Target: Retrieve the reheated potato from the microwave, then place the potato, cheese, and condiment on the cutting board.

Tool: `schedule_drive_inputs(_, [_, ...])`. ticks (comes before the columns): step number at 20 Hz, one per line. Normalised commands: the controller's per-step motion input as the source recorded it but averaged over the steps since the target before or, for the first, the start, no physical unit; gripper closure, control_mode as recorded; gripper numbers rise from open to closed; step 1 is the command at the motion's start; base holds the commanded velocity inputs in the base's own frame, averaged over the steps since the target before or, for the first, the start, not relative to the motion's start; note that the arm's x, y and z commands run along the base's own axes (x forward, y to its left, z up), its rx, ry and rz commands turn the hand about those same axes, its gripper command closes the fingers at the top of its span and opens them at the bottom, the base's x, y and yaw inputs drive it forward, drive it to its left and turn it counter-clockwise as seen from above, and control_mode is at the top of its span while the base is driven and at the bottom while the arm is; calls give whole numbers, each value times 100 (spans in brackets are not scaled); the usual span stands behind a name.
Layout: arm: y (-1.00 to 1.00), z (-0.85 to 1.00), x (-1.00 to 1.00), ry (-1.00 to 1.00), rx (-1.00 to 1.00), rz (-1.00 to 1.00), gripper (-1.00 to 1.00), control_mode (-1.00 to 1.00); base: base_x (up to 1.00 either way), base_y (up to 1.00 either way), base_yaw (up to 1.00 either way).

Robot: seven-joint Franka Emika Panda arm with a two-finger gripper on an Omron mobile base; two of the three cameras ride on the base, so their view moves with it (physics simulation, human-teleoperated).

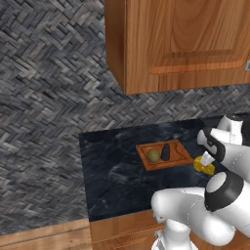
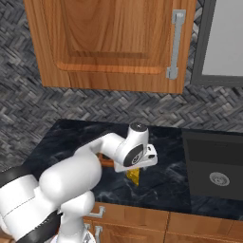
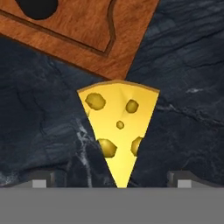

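The cutting board (image 1: 181, 155) lies on the dark counter with the olive potato (image 1: 154, 156) and the dark condiment bottle (image 1: 165, 152) standing on it. The yellow cheese wedge (image 1: 203, 167) rests on the counter just right of the board. My gripper (image 1: 207, 159) hangs directly over the cheese, open. In the hand view the cheese (image 3: 118, 127) points its tip down between my two spread fingertips (image 3: 41, 181), with the board corner (image 3: 100, 39) and the bottle's edge (image 3: 39, 6) above. A grey-framed window sits at the upper right.
A wooden wall cabinet (image 2: 114, 42) with a metal handle (image 2: 175, 45) hangs above the counter. A dark sink (image 2: 216, 178) is set into the counter to the right of the cheese (image 2: 134, 175). The counter's left edge (image 1: 84, 176) drops off beside a herringbone wall.
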Motion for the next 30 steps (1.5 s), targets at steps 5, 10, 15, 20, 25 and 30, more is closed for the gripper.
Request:
schedule_drive_inputs(5, [0,-14,0,5,0,10,-100,-100,0,0,0])
schedule_drive_inputs(10, [0,-18,4,1,1,3,-100,-100,0,0,0])
schedule_drive_inputs(15, [1,-21,8,0,7,0,-100,-100,0,0,0])
schedule_drive_inputs(20, [0,-20,16,0,8,0,-100,-100,0,0,0])
schedule_drive_inputs(25, [2,-17,15,0,5,0,-100,-100,0,0,0])
schedule_drive_inputs(30, [0,-12,10,0,4,0,100,-100,0,0,0])
